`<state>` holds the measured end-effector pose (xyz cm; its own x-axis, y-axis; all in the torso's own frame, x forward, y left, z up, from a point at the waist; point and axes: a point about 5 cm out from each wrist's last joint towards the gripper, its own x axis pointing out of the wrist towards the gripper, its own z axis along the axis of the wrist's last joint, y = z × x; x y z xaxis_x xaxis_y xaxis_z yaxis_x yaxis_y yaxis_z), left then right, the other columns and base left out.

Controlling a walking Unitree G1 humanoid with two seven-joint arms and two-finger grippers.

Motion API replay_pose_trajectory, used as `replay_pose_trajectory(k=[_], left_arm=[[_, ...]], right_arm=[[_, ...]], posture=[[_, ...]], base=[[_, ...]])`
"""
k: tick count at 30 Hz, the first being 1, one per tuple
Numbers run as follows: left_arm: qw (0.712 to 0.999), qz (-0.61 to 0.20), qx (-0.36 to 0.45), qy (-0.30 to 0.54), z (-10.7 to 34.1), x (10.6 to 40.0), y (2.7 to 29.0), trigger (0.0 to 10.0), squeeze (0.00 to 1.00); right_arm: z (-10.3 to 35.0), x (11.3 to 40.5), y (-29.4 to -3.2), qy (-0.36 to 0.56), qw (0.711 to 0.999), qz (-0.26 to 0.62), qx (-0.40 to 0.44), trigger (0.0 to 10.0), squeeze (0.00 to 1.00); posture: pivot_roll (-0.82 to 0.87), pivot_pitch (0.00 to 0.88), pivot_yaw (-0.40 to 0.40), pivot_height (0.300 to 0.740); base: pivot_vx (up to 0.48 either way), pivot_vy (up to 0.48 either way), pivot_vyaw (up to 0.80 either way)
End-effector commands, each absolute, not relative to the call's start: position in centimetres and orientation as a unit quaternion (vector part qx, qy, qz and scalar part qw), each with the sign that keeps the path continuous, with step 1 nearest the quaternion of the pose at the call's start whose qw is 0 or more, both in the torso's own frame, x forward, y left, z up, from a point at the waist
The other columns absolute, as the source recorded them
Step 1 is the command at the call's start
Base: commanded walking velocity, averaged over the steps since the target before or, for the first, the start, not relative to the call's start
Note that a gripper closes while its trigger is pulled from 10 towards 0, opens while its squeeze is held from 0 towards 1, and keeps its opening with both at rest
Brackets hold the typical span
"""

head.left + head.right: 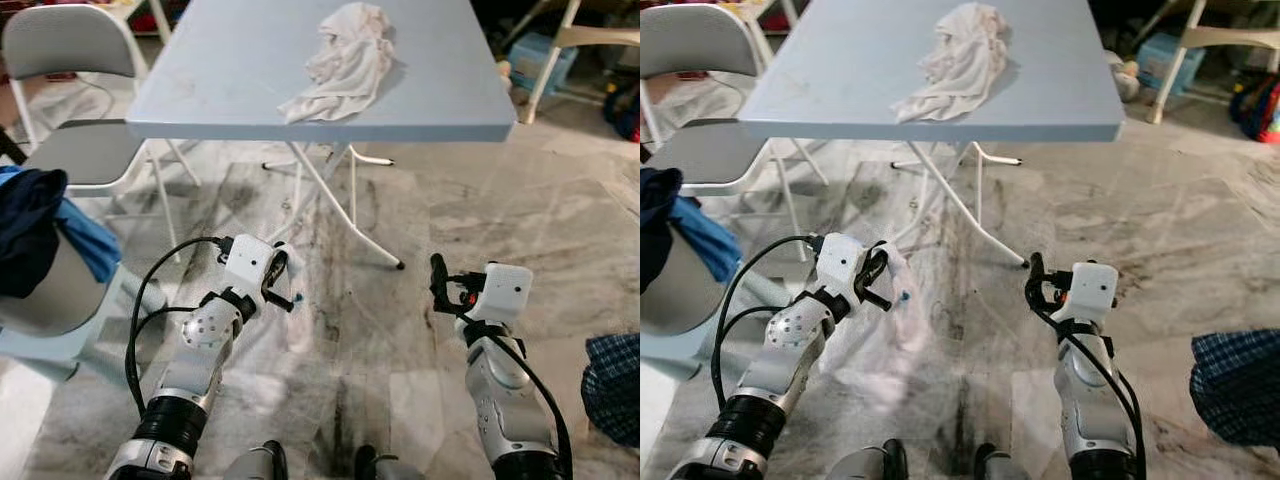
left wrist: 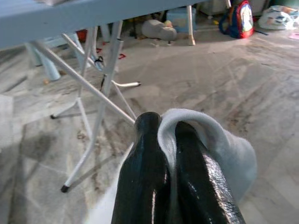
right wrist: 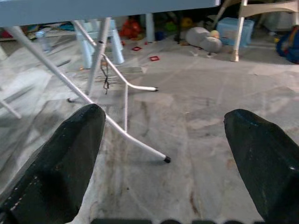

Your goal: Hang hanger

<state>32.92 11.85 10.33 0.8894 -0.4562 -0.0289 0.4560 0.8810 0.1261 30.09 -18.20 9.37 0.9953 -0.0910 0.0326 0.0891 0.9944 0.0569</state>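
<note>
My left gripper (image 1: 283, 283) is held low over the marble floor, in front of the blue-grey folding table (image 1: 320, 125). It is shut on a thin white garment (image 1: 890, 320) that hangs down from it toward the floor. In the left wrist view the white fabric (image 2: 219, 144) is pinched between the two black fingers (image 2: 145, 177) and drapes over one of them. My right gripper (image 1: 450, 285) is at the same height to the right, open, with nothing between its fingers (image 3: 70, 154). A crumpled white cloth (image 1: 345, 60) lies on the tabletop.
The table's white crossed legs (image 1: 330, 200) stand just ahead of both grippers. A grey folding chair (image 1: 80, 150) is at the left, with dark and blue clothes (image 1: 40, 230) piled on a pale seat nearer me. A checked cloth (image 1: 615, 385) lies at the right.
</note>
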Motion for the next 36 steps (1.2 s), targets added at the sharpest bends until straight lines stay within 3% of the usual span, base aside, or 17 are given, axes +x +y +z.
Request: replay_pose_trajectory(k=[1, 15, 36], left_arm=[[0.970, -0.237, 0.059, 0.006, 9.9, 32.7, 11.8, 10.0, 0.00], [0.969, -0.238, 0.056, 0.021, 9.2, 32.6, 12.0, 10.0, 0.00], [0.961, -0.267, 0.061, 0.038, 8.2, 32.5, 10.8, 10.0, 0.00]], right_arm=[[9.6, 30.1, -18.2, -0.019, 0.999, -0.040, 0.025, 10.0, 0.00], [9.0, 29.7, -17.4, -0.011, 0.999, -0.036, 0.031, 10.0, 0.00], [8.7, 29.4, -17.5, -0.010, 0.998, -0.049, 0.037, 10.0, 0.00]], posture=[[0.06, 0.214, 0.031, 0.740], [0.06, 0.190, 0.047, 0.740], [0.03, 0.112, 0.065, 0.740]], base=[[0.000, 0.000, -0.80], [0.000, 0.183, -0.80], [0.000, 0.480, -0.80]])
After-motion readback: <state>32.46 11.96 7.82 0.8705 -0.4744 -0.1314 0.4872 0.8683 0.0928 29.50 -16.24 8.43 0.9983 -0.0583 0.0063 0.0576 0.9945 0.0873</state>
